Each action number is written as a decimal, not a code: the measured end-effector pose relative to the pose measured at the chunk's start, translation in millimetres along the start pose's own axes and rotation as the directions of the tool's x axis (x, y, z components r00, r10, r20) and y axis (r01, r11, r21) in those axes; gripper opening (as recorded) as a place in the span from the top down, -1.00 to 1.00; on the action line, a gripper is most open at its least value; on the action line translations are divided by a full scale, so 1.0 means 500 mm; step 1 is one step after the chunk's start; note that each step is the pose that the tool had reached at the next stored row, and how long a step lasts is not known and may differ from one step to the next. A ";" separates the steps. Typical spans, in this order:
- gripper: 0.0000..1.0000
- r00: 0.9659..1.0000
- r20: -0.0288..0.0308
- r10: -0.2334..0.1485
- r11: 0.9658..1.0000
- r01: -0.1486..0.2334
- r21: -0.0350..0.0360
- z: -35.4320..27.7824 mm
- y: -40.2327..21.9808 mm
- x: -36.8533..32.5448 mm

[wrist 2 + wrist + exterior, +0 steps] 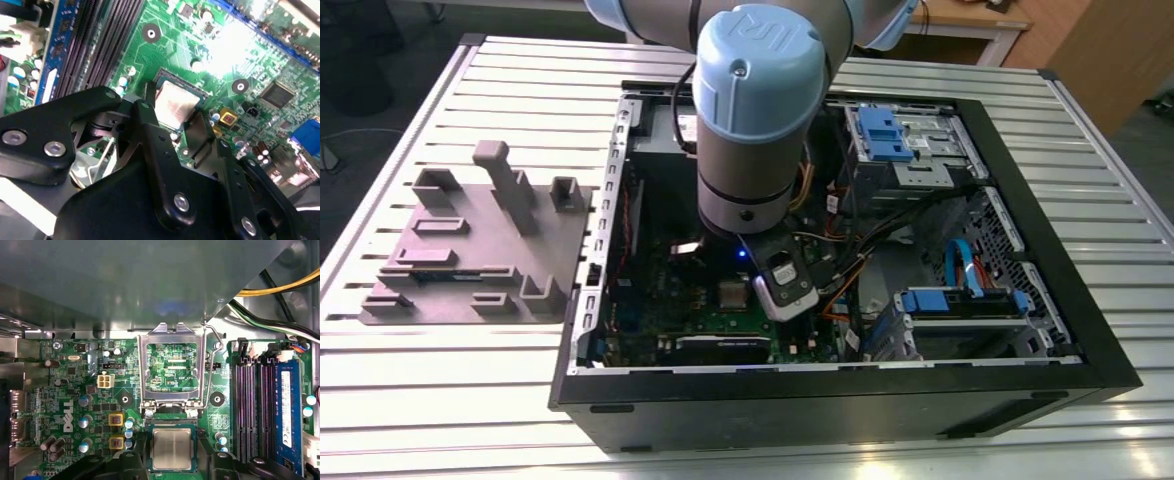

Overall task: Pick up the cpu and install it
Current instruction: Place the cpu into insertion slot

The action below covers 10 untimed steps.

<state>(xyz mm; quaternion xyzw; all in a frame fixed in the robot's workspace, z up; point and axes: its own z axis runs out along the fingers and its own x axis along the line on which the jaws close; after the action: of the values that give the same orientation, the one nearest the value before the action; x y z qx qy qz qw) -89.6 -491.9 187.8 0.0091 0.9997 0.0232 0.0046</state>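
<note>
The cpu [171, 448], a small square chip with a silver-grey top, lies flat in its socket on the green motherboard [75, 390], just below the raised hollow metal socket frame [171, 365]. My gripper [171, 460] stands straight over it. The black fingers [131, 460] sit close beside two opposite edges of the chip. In the second wrist view the cpu [176, 104] shows between the two fingers [145, 117], its near part hidden behind them. In the exterior view the arm [754, 120] reaches down into the open computer case [854, 380].
Dark memory slots and a blue memory stick [285, 410] run beside the socket. Yellow and black cables [280, 290] cross above the board. A grey metal wall [125, 285] overhangs the socket frame. Outside the case, a grey fixture block [474, 245] rests on the slatted table [400, 400].
</note>
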 end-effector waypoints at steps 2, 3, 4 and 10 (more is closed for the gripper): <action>-0.09 1.000 0.000 0.000 1.000 0.000 0.000 0.001 0.000 0.000; -0.09 1.000 0.000 0.000 1.000 0.000 0.000 0.001 0.000 0.000; -0.09 1.000 0.000 0.000 1.000 0.000 0.000 0.001 0.000 0.000; -0.09 1.000 0.000 0.000 1.000 0.000 0.000 -0.015 0.001 0.000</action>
<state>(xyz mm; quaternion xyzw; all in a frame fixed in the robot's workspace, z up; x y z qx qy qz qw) -89.6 -491.9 195.3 0.0091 0.9997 0.0232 0.0045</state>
